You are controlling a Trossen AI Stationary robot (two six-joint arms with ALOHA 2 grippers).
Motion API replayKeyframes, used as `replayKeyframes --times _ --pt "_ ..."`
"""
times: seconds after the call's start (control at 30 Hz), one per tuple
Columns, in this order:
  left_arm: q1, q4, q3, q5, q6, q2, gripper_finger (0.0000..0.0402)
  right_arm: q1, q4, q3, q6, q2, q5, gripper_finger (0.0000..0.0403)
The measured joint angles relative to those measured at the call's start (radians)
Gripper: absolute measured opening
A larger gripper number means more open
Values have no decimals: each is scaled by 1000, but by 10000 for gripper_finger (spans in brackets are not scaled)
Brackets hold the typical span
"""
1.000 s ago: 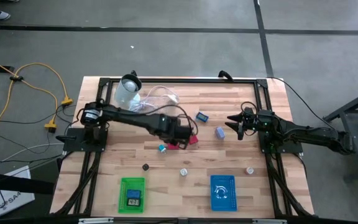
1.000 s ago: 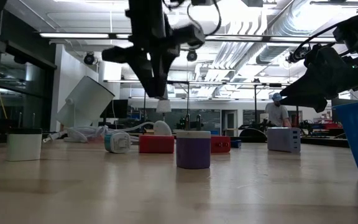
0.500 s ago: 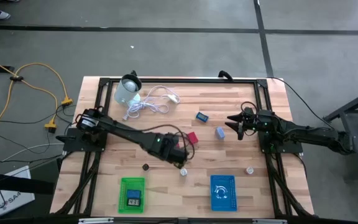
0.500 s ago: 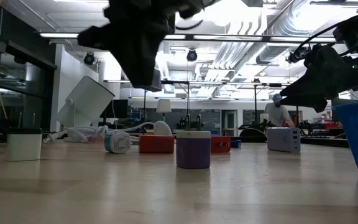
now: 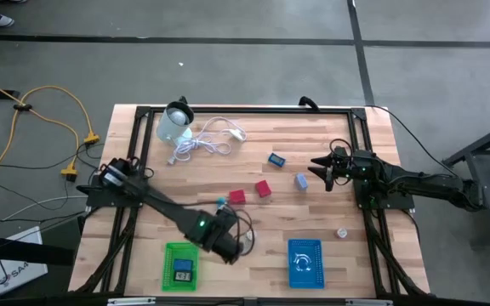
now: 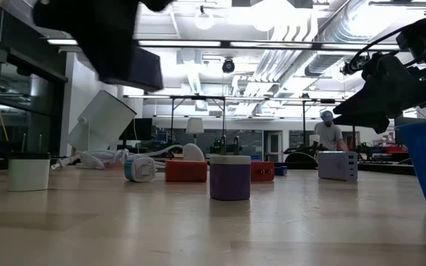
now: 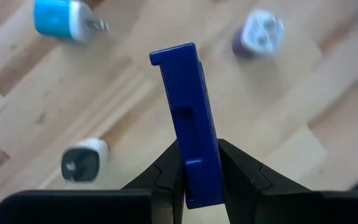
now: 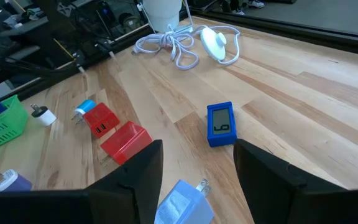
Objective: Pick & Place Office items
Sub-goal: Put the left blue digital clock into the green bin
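My left gripper (image 5: 230,247) hangs over the near middle of the table, just right of the green basket (image 5: 181,265), shut on a flat blue piece (image 7: 188,118). Below it on the wood lie a cyan charger (image 7: 67,22), a purple-and-white plug (image 7: 257,34) and a black-and-white piece (image 7: 82,162). Two red pieces (image 5: 236,197) (image 5: 264,188), a blue item (image 5: 276,159) and a pale blue plug (image 5: 301,180) lie mid-table. My right gripper (image 5: 326,170) waits open at the right, just right of the pale blue plug (image 8: 182,202). My left gripper pinches the blue piece's end (image 7: 199,177) between its two fingers (image 7: 166,177), on its two flat faces. The fingers come steeply from above. The piece sticks out past the fingertips and is clear of the table.
A blue basket (image 5: 304,262) stands at the near right. A coiled white cable (image 5: 207,140) and a pale round container (image 5: 174,123) lie at the far left. A small white round piece (image 5: 342,232) sits near the right edge. A person (image 6: 331,133) stands in the room behind.
My left gripper has swung from the table's middle toward the near edge, ending beside the green basket, still shut on the blue piece. The two red pieces it was over now show in full. My right arm has kept still.
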Motion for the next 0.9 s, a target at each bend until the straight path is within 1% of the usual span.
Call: replayKeyframes --times 0.27,0.5,0.77,0.9 --pt "-108 0 -1 0 0 0 72 0 0 0 0 0 0 184" --pt "-197 0 -1 0 52 0 72 0 0 0 0 0 0 184" --pt "-290 0 -1 -1 53 0 72 0 0 0 0 0 0 184" --pt "-333 0 -1 -13 11 0 72 0 0 0 0 0 0 184"
